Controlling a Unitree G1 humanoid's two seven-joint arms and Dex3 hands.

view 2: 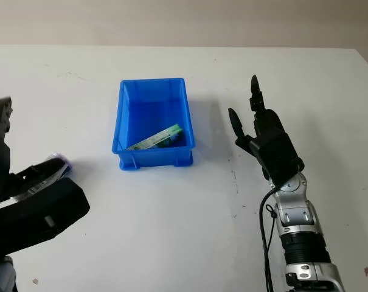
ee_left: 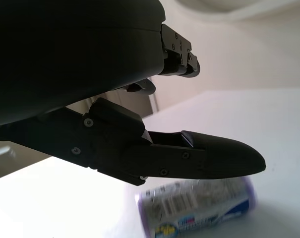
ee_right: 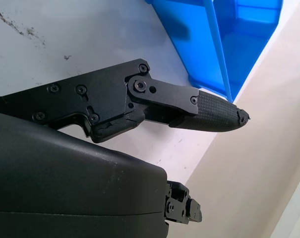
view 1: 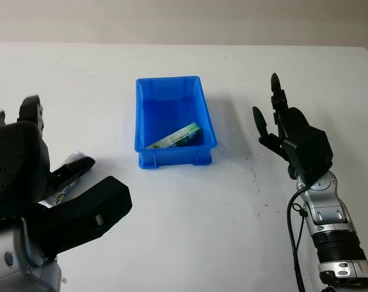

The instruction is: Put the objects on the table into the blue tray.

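A blue tray (view 1: 143, 128) stands mid-table with a green packet (view 1: 179, 136) lying inside it at the near end. A purple-and-white packet (view 1: 71, 168) lies on the table to the left of the tray; it shows close up in the left wrist view as the purple packet (ee_left: 199, 210). My left hand (view 1: 62, 182) hovers open above and just near of that packet, holding nothing. To the right of the tray my right hand (view 1: 281, 128) is raised and open, holding nothing.
The white table (view 1: 190, 237) stretches wide around the tray, with a few small dark marks (view 1: 255, 177) near the right arm. A black cable (view 1: 293, 231) hangs beside the right forearm.
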